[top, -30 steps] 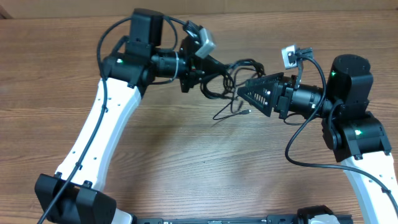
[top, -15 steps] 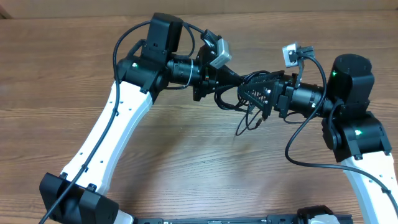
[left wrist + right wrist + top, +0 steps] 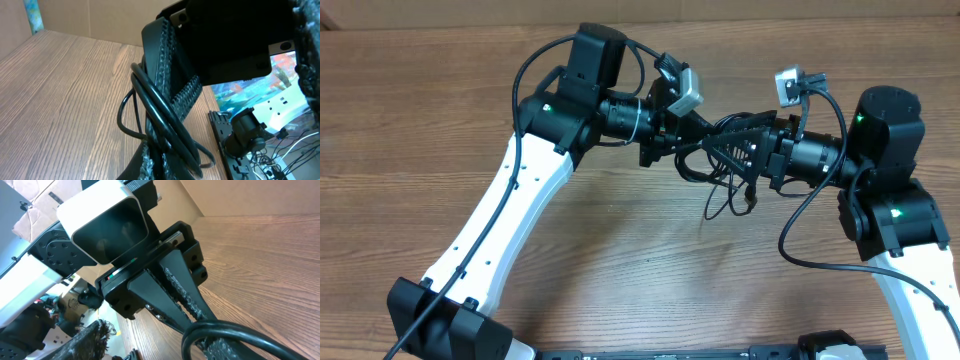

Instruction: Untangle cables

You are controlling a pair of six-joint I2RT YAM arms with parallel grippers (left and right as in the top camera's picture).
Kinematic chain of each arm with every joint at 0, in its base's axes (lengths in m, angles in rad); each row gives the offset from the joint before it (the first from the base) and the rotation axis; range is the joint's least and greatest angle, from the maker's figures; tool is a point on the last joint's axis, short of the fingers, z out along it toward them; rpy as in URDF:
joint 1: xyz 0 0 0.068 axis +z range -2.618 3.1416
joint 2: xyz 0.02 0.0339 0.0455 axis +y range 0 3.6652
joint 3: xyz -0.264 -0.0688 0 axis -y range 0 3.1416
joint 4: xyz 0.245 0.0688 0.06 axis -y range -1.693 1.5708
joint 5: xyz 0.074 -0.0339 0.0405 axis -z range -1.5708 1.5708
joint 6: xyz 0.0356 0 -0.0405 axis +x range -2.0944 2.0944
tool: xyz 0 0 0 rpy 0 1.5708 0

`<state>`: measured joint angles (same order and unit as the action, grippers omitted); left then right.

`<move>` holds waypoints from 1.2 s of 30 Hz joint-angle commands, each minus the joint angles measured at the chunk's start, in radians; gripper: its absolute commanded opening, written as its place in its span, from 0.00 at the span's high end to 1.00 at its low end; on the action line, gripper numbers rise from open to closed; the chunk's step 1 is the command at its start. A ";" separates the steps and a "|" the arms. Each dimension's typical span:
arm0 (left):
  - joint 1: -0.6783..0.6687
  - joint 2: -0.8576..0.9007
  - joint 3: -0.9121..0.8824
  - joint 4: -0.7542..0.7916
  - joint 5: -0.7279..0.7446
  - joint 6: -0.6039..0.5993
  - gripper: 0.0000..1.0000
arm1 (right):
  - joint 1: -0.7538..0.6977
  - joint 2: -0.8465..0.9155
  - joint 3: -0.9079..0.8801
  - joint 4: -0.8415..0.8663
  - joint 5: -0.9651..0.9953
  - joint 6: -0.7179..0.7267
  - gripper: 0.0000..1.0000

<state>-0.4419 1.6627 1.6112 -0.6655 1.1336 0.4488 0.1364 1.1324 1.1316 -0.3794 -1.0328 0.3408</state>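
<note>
Your brown wood-grain table [image 3: 620, 250] runs back to a pale wall [image 3: 420, 12] along its far edge. Above the table's middle, the left gripper [image 3: 705, 130] is pressed together on the cables [image 3: 225, 327]. The right gripper [image 3: 712, 150] meets it tip to tip; it is part open and not clamping anything. Loose loops hang below both, with wide tabletop on every side
</note>
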 commanded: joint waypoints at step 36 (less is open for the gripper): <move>-0.021 -0.007 0.019 0.016 0.008 -0.201 0.96 | -0.006 -0.008 0.020 0.248 -0.346 -0.008 0.43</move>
<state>-0.4534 1.6627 1.6112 -0.6502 1.2083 0.3233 0.1314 1.1324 1.1316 -0.1448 -1.3018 0.3397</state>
